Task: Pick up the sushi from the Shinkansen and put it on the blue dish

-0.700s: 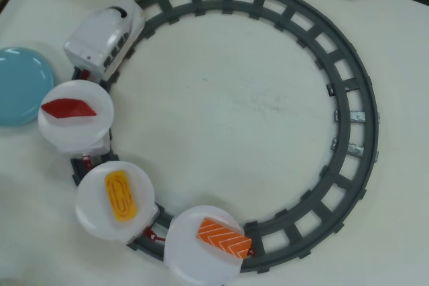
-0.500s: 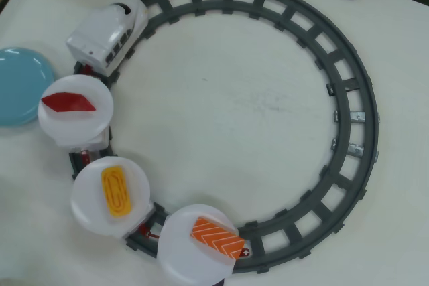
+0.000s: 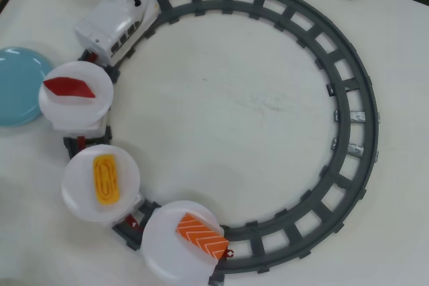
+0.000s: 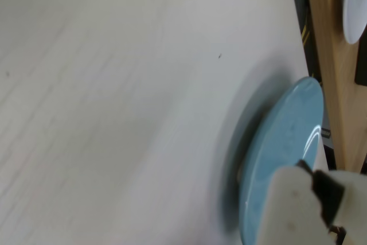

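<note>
In the wrist view, a pale part of the end effector (image 4: 307, 207) fills the lower right corner, too close and blurred to tell whether it is open or closed. Just beside it lies the blue dish (image 4: 281, 147), resting on the white surface (image 4: 114, 84).

In the overhead view, the blue dish (image 3: 17, 85) sits at the left edge, bare. A grey circular track (image 3: 348, 98) carries the Shinkansen (image 3: 117, 23), which pulls three white plates. The first holds a dark red piece (image 3: 70, 88), the second a yellow egg piece (image 3: 106, 179), and the last holds the sushi (image 3: 201, 236), bottom centre, well apart from the dish.
</note>
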You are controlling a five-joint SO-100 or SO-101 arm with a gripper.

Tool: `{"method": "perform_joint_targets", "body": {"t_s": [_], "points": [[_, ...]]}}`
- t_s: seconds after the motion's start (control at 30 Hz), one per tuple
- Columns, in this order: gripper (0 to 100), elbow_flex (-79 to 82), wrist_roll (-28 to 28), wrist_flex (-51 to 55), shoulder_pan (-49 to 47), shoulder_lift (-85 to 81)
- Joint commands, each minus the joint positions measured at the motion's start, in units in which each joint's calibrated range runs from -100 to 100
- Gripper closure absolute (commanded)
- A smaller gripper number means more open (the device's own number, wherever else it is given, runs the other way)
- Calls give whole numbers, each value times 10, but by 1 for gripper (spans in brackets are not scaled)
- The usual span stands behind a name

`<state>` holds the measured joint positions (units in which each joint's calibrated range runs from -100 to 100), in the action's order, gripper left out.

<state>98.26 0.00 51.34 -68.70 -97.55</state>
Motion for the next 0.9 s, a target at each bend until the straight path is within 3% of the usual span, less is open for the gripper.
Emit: {"method": "perform_joint_targets", "body": {"t_s": [0.0,0.5,0.7,0.87], "points": [[97,12,-1,-4,-3,-3],[97,-8,-6,-3,0,-3],[97,-72,-10,2,63,5],[97,-105,-47,25,94,5]]}}
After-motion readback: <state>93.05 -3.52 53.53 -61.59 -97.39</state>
